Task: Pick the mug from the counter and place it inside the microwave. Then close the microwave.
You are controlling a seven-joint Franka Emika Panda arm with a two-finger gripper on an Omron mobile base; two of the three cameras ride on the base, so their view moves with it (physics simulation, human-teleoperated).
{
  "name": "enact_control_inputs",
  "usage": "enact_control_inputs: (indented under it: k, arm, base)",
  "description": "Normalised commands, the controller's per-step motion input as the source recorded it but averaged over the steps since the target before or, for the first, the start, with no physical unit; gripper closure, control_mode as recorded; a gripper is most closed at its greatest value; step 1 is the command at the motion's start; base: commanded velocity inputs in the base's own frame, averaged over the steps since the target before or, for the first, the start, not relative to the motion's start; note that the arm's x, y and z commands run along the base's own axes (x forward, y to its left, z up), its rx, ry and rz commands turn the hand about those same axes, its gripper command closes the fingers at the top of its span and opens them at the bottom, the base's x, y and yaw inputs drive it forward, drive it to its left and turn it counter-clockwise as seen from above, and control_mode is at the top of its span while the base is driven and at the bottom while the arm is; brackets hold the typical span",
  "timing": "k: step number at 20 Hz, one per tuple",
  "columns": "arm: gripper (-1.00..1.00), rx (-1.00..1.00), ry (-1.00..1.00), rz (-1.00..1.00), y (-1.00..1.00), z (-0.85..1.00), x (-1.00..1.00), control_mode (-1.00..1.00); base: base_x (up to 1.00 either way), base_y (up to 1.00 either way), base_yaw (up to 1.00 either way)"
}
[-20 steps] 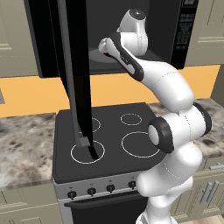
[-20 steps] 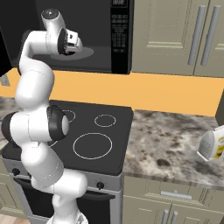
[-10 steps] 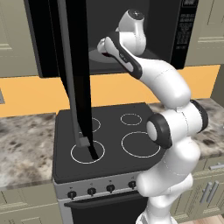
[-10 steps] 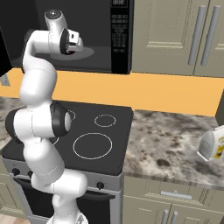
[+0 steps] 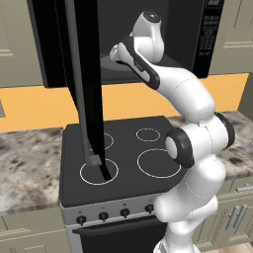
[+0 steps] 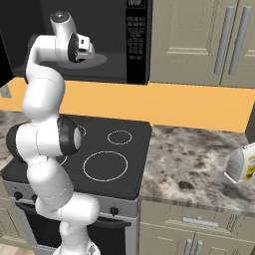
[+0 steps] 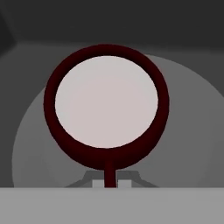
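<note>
Mug (image 7: 106, 103): small, rigid, light, glazed and slippery; held by its handle in the clenched gripper (image 7: 109, 183), over the microwave (image 6: 137, 45) turntable.

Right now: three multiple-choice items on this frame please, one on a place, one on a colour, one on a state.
1. Where is the mug?
A. over the microwave's grey turntable
B. on a stove ring
C. on the counter

2. What colour is the mug's outside?
A. white
B. dark red
C. yellow

3. How does the microwave door stand?
A. shut
B. swung open
C. taken off

Key: 1 A, the hand view shows the grey plate around it. 2 B, its rim and handle are maroon. 3 B, the door juts out over the stove in the left base view.
</note>
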Motion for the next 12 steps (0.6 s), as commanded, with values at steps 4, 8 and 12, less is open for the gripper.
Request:
enact_control_inputs:
  k: [4, 8, 12]
  arm:
    - [1.0, -0.02, 0.0, 0.0, 0.0, -0.19, 0.0, -1.0]
    - [1.0, -0.01, 0.0, 0.0, 0.0, -0.09, 0.0, -1.0]
    - [1.0, 0.0, 0.0, 0.0, 0.0, -0.01, 0.0, -1.0]
  base:
    - [0.0, 0.0, 0.0]
    - [0.0, 0.0, 0.0]
    - [0.0, 0.0, 0.0]
